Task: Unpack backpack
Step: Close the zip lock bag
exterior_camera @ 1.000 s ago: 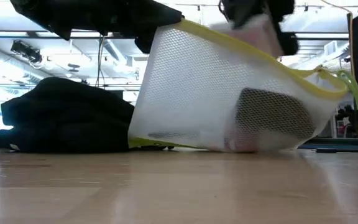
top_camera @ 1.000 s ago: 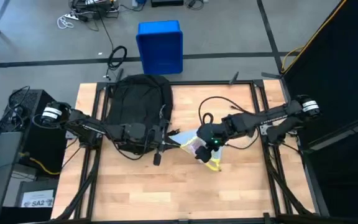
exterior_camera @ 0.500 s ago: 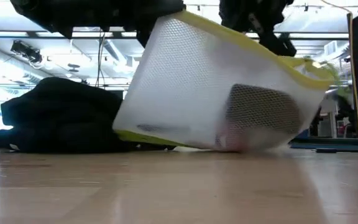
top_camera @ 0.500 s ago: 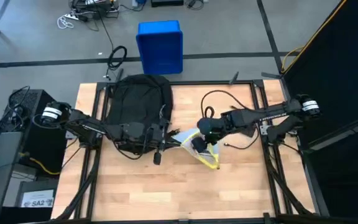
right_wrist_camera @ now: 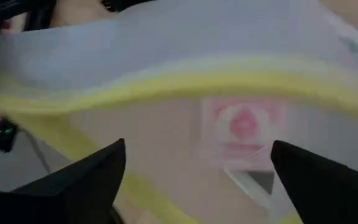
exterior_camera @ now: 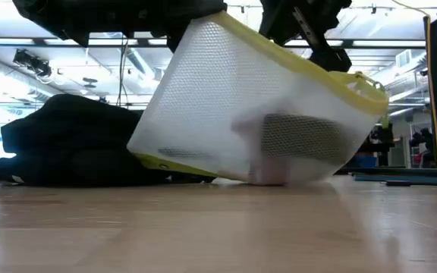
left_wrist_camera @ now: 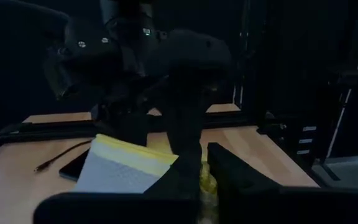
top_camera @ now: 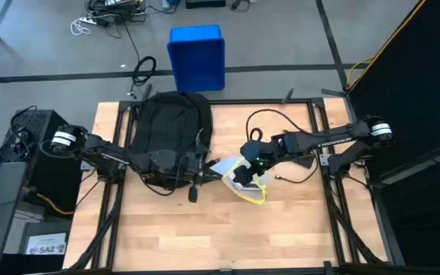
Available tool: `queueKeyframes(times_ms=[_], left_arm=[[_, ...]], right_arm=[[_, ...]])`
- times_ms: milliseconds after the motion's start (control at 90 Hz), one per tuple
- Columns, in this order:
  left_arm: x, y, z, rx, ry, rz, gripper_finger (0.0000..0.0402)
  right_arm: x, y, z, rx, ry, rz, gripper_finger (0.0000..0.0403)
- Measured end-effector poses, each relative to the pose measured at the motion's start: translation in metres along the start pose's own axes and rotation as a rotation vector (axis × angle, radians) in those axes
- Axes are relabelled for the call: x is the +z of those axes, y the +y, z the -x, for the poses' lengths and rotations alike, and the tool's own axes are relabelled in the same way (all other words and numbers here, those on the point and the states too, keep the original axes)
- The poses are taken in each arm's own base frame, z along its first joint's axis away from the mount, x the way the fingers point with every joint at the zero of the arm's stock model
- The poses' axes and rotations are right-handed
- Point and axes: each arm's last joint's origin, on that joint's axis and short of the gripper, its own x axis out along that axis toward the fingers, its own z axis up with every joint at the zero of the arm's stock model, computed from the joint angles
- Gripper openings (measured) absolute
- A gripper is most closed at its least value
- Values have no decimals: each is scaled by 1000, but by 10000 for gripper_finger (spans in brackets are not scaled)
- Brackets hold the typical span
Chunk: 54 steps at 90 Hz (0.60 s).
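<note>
Lying behind left fingers: backpack; right fingers apart.

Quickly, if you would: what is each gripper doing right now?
Left gripper: beside the black fabric backpack; holding the pouch by its corner.
Right gripper: open at the yellow-edged white mesh pouch.

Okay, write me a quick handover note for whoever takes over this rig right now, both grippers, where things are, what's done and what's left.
Left gripper: at the open end of the large black soft fabric backpack, holding the white mesh pouch with yellow trim.
Right gripper: over the pouch's yellow rim, fingers spread wide in its wrist view, nothing clamped.
Pouch: out of the backpack, tilted on the wooden table just right of it, a dark item and something pink showing inside.
Done: pouch is out.
Left: set the pouch down flat; check the backpack for more, its inside is not visible.
</note>
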Motion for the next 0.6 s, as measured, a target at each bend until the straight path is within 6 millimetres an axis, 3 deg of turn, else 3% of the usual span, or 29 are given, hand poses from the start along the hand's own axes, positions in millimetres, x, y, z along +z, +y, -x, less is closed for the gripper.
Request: queueKeyframes(times_ms=[156, 256, 367, 500, 600], left_arm=[[0, 0, 0, 0, 2, 4, 0], [0, 0, 0, 0, 3, 5, 0], [-1, 0, 0, 1, 7, 6, 0], [-1, 0, 0, 1, 11, 6, 0], [-1, 0, 0, 2, 11, 6, 0]], right_arm=[[-5, 10, 3, 103, 27, 86, 327], [-13, 16, 11, 132, 13, 264, 307], [-31, 22, 18, 97, -34, 457, 289], [-50, 33, 25, 78, -144, 500, 269], [-75, 51, 26, 113, -254, 614, 260]])
